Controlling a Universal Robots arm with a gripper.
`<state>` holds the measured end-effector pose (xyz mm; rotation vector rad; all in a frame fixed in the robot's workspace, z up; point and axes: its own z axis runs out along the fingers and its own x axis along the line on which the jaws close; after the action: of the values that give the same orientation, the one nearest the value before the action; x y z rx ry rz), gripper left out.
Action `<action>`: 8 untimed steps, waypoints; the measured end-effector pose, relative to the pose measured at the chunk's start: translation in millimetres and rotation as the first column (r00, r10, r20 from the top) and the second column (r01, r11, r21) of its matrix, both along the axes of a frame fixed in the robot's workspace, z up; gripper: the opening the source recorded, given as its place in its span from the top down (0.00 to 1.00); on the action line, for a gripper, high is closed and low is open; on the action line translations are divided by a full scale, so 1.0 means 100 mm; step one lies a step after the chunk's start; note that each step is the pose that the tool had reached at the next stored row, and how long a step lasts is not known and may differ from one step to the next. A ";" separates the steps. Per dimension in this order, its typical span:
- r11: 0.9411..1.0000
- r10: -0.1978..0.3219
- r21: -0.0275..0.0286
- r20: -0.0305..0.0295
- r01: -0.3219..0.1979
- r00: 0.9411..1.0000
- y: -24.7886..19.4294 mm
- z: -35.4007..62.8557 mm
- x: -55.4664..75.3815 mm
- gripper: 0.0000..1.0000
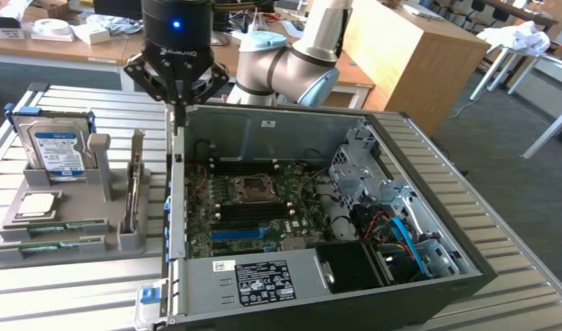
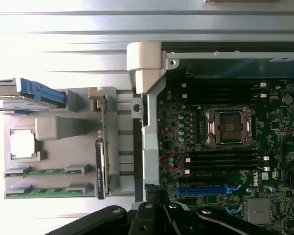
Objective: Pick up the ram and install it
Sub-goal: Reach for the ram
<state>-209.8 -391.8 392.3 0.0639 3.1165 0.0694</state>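
The ram (image 1: pixel 55 226) is seated in the grey tray (image 1: pixel 83 207), its long axis 9-to-3 o'clock in the exterior view, with the end effector (image 1: pixel 176 110) clenched empty at 1 o'clock.

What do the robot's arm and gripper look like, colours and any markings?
The arm is a smooth silver tube with rounded grey joints and a pale blue cap. The gripper is black. Its cylindrical body carries a glowing blue light and white lettering, and its fingers are angular linkages. In the wrist view the linkages show small silver pivot pins.
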 end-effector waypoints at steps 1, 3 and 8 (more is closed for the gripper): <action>1.000 0.001 0.000 0.000 -0.001 1.000 0.000 0.000 -0.02 0.90; 1.000 0.002 0.000 0.000 -0.002 1.000 0.001 0.000 -0.07 0.90; 1.000 0.004 0.000 0.000 -0.004 1.000 0.002 0.000 -0.18 0.90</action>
<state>-227.8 -391.5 392.2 0.0577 3.1167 0.0695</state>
